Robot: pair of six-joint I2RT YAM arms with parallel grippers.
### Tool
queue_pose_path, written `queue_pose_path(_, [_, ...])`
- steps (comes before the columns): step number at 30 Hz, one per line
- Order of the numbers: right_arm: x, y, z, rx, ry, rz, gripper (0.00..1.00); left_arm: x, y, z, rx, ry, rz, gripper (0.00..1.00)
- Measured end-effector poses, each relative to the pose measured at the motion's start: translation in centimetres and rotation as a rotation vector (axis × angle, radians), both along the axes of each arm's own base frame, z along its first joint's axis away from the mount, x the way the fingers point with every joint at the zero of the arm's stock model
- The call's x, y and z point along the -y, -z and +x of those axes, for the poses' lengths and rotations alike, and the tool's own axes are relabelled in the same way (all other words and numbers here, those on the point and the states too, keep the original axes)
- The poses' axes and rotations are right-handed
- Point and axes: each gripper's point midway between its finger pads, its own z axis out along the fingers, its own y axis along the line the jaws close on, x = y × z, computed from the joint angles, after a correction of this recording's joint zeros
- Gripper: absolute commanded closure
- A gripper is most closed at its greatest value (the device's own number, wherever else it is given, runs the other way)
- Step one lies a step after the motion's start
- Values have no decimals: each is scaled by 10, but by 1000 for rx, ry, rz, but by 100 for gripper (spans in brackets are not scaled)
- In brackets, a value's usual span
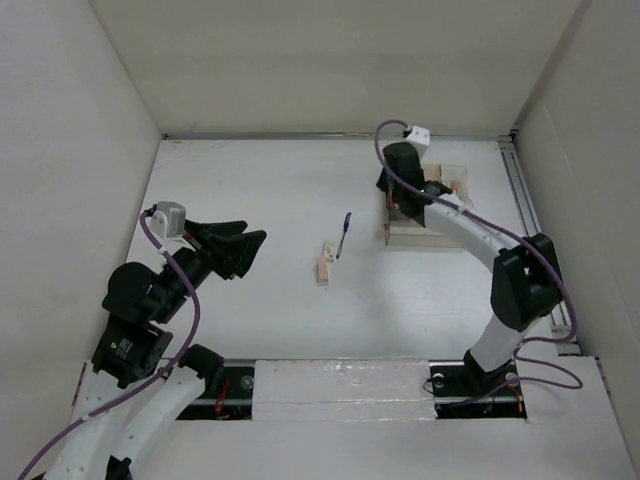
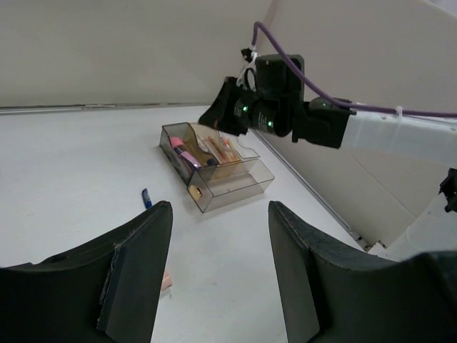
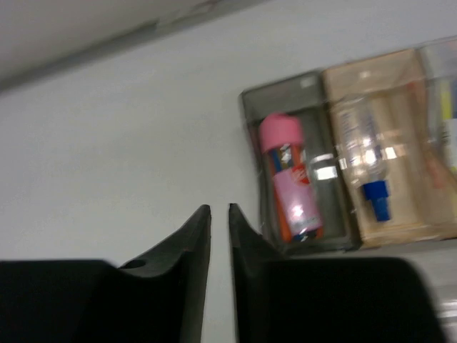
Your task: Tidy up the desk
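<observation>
The white desk [image 1: 270,190] holds a blue pen [image 1: 343,235] and a small pink eraser [image 1: 324,266] near its middle. A clear compartmented tray [image 1: 400,236] stands at the back right. My left gripper [image 1: 255,245] is open and empty, hovering left of the eraser. The left wrist view shows the pen [image 2: 146,198] and eraser [image 2: 166,281] past my left finger. My right gripper [image 1: 388,205] is shut and empty above the tray's left end. In the right wrist view its tips [image 3: 220,211] sit just left of the tray [image 3: 250,143].
The tray holds a pink-capped glue stick [image 3: 285,179], a small bottle with a blue cap [image 3: 364,157] and other small items. Upright white walls close in the desk on three sides. A metal rail [image 1: 525,210] runs along the right edge.
</observation>
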Motion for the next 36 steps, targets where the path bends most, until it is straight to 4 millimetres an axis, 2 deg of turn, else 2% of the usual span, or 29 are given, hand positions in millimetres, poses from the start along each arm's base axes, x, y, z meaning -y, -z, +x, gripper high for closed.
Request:
queue_pose_path(3, [-62, 22, -32, -43, -135, 35, 56, 1, 1, 1, -5, 0, 3, 48])
queue_pose_path(6, [-103, 51, -58, -106, -219, 32, 55, 1, 2, 2, -7, 0, 3, 48])
queue_pose_path(10, [-134, 94, -75, -185, -253, 15, 59, 1, 1, 2, -6, -2, 3, 48])
queue_pose_path(14, [-137, 138, -83, -268, -235, -18, 62, 0, 1, 2, -6, -4, 3, 48])
queue_pose_path(17, [-135, 156, -86, -304, -223, -29, 62, -1, 1, 3, -6, -7, 3, 48])
queue_pose_path(19, [-135, 160, -86, -312, -215, -28, 64, -1, 1, 3, -5, -7, 4, 48])
queue_pose_path(22, [-135, 168, -86, -324, -206, -29, 75, -1, 1, 2, -4, -7, 3, 48])
queue_pose_path(24, [-135, 174, -85, -327, -194, -33, 75, -1, 1, 2, -3, -6, 2, 48])
queue_pose_path(29, [-135, 173, -83, -331, -185, -30, 74, 0, 0, 1, -1, 0, 2, 48])
queue_pose_path(30, [-133, 174, -84, -339, -182, -39, 92, 0, 0, 1, 0, 1, 2, 48])
queue_pose_path(31, [-135, 173, -81, -337, -181, -37, 92, 0, 0, 1, 0, 1, 2, 48])
queue_pose_path(33, [-134, 173, -82, -346, -182, -46, 100, 0, 0, 1, 0, 3, 2, 48])
queue_pose_path(36, [-131, 172, -82, -348, -178, -49, 100, 1, 0, 1, 1, 6, 2, 48])
